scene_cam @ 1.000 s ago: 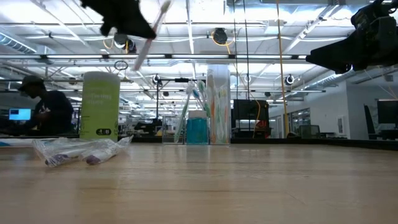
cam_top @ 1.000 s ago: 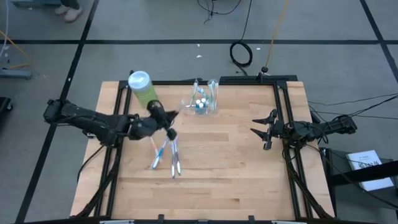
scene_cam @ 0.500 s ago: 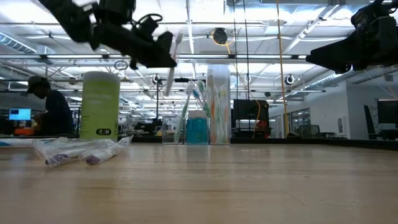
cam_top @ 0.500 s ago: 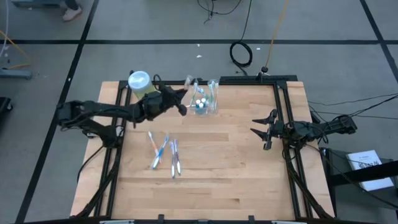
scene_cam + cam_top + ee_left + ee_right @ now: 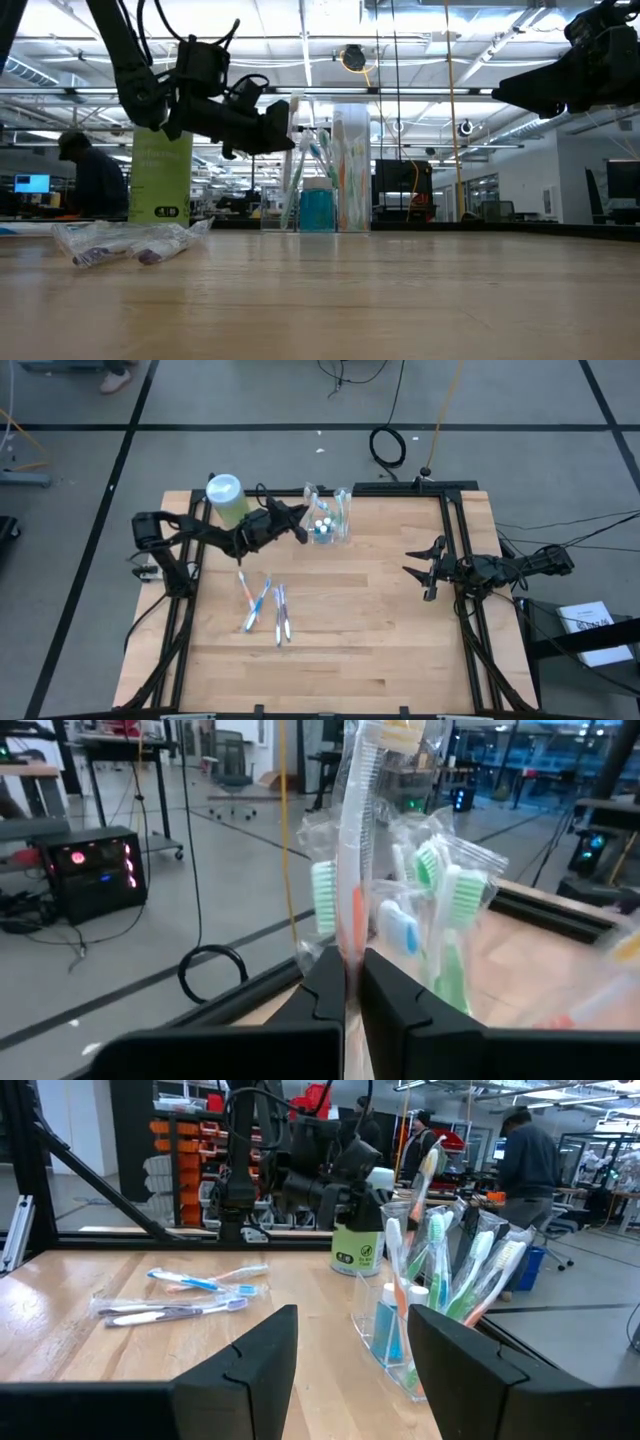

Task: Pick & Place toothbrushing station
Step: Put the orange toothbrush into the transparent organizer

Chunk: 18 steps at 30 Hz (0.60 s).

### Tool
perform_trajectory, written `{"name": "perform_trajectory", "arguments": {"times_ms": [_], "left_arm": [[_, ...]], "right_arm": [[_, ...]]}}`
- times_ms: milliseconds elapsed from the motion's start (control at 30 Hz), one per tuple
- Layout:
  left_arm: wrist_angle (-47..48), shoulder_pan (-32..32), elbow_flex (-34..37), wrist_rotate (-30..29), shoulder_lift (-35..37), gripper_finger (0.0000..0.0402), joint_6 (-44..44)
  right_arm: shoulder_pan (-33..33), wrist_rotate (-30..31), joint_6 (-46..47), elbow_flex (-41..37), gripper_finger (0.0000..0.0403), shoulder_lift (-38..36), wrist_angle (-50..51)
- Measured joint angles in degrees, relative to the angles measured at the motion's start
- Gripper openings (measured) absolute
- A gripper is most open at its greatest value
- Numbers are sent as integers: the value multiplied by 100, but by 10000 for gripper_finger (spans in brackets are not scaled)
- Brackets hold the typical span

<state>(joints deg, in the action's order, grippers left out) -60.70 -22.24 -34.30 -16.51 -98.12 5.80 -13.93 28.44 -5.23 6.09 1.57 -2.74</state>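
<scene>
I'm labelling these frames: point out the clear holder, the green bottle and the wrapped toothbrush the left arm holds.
clear holder [image 5: 335, 525]: high view, its see-through wall.
green bottle [image 5: 160, 180]: low view, its labelled body.
wrapped toothbrush [image 5: 352, 860]: left wrist view, its handle.

A grey concrete floor marked with dark tape lines surrounds the wooden table. A coiled black cable lies on the floor beyond the table's far edge, with a yellow cord running past it. The room is a large open workshop with a white ceiling crossed by beams and strip lights. Orange-and-black shelving stands against one side. A dark box with red lights sits under a desk, an office chair farther back. People stand at distant workbenches.
</scene>
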Motion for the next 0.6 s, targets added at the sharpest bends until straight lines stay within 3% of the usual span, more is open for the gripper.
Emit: {"name": "perform_trajectory", "arguments": {"times_ms": [600], "left_arm": [[229,140,0,-52,-103,8,490]], "right_arm": [[0,1,2,0,183,-1,-1]]}}
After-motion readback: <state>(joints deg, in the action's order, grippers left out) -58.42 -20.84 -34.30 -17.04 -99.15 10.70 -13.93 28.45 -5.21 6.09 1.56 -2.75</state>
